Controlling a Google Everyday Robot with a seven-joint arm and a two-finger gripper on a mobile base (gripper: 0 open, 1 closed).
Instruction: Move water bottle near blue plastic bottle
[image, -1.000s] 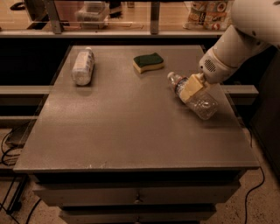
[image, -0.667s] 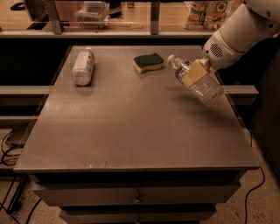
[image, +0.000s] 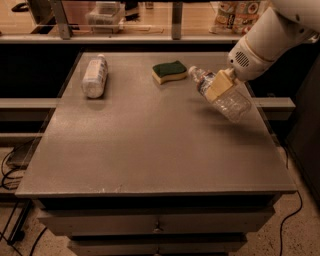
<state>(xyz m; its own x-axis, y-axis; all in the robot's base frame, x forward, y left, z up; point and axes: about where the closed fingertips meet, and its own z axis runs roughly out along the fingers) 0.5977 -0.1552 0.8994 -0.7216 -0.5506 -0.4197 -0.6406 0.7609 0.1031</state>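
Note:
My gripper (image: 218, 85) is at the right side of the table, shut on the water bottle (image: 231, 102). The bottle is clear and crinkled, held tilted above the tabletop with its white cap pointing left toward the sponge. The tan fingers (image: 220, 86) clamp it near the neck and label. The blue plastic bottle (image: 94, 76), opaque whitish with a white cap, lies on its side at the far left of the table, well away from the gripper.
A green and yellow sponge (image: 169, 71) lies at the far middle of the grey table (image: 150, 150). A shelf with containers (image: 105, 12) runs behind the table. Cables hang at the lower left and right.
The gripper has lifted the water bottle off the table and carried it slightly up and left; the other bottle and the sponge have not moved.

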